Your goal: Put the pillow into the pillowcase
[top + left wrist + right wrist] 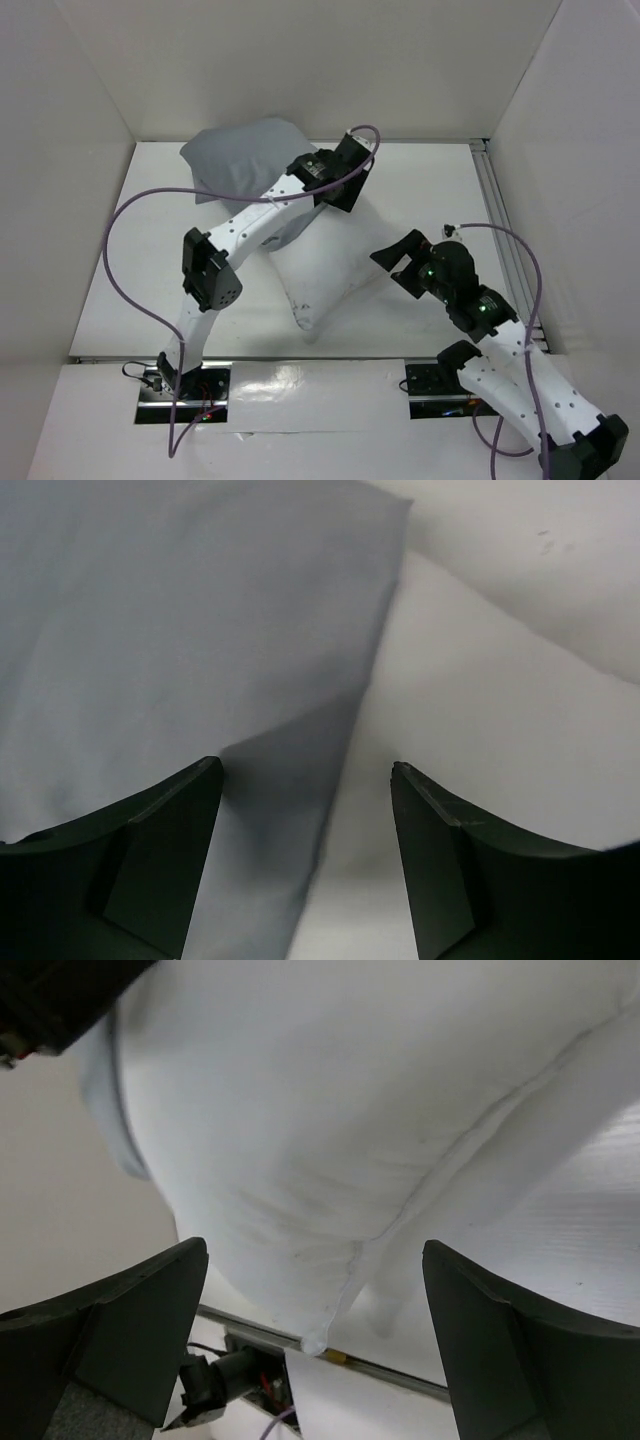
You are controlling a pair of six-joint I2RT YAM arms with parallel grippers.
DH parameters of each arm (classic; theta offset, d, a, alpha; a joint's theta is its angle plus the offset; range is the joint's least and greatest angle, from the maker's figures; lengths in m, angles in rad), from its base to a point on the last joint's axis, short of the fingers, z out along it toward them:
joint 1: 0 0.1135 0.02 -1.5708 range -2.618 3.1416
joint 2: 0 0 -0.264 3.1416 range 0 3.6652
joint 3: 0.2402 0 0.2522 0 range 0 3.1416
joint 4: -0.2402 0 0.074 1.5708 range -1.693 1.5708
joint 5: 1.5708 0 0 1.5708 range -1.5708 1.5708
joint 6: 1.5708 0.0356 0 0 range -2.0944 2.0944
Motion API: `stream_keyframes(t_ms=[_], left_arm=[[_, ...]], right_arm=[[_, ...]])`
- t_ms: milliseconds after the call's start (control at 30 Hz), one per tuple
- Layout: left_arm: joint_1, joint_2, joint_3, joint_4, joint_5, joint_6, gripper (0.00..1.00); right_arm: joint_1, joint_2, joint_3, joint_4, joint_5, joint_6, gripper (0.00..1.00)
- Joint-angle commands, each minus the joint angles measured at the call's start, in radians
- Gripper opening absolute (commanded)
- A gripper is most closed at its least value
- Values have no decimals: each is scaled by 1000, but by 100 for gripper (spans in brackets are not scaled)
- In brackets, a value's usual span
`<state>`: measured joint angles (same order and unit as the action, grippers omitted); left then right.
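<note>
Our right hand (312,1255) gapes wide and empty beside the white pillow (325,275) at mid-frame. Our left hand (305,770), slightly less open, holds nothing above the grey pillowcase (240,160) edge. We judge the insertion half done; next, grip the case mouth.

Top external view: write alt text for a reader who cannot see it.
A white pillow lies on a table, its far end apparently inside a grey pillowcase. The left claw hangs open over that junction; the right claw is open beside the pillow.
</note>
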<state>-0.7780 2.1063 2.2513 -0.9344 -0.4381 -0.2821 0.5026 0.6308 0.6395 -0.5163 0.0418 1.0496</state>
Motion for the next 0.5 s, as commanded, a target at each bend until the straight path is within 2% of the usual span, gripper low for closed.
stream_keyframes(t_ms=[0, 67, 133, 200, 233, 267, 300, 333, 367, 433, 467], left_arm=[[0, 12, 24, 22, -232, 29, 81], [0, 49, 33, 22, -276, 29, 77], [0, 58, 42, 22, -301, 41, 73], [0, 69, 42, 22, -335, 31, 57], [0, 69, 42, 22, -335, 20, 40], [9, 69, 42, 22, -335, 20, 39], [9, 55, 42, 22, -318, 11, 20], [9, 46, 54, 22, -304, 11, 12], [9, 46, 68, 22, -286, 11, 3], [9, 14, 77, 22, -161, 11, 0], [9, 1, 77, 22, -99, 11, 0]], right_arm=[[-83, 52, -116, 258, -201, 90, 95], [-108, 99, -158, 371, -275, 105, 95], [-118, 141, -199, 415, -286, 124, 95], [-118, 165, -222, 484, -286, 124, 95], [-118, 199, -222, 524, -277, 124, 92], [-118, 217, -233, 524, -276, 112, 90], [-118, 237, -233, 570, -276, 102, 88], [-118, 259, -244, 594, -260, 77, 86], [-107, 311, -244, 655, -241, 58, 78], [-64, 361, -215, 693, -180, -27, 71], [-46, 416, -189, 693, -104, -54, 56]])
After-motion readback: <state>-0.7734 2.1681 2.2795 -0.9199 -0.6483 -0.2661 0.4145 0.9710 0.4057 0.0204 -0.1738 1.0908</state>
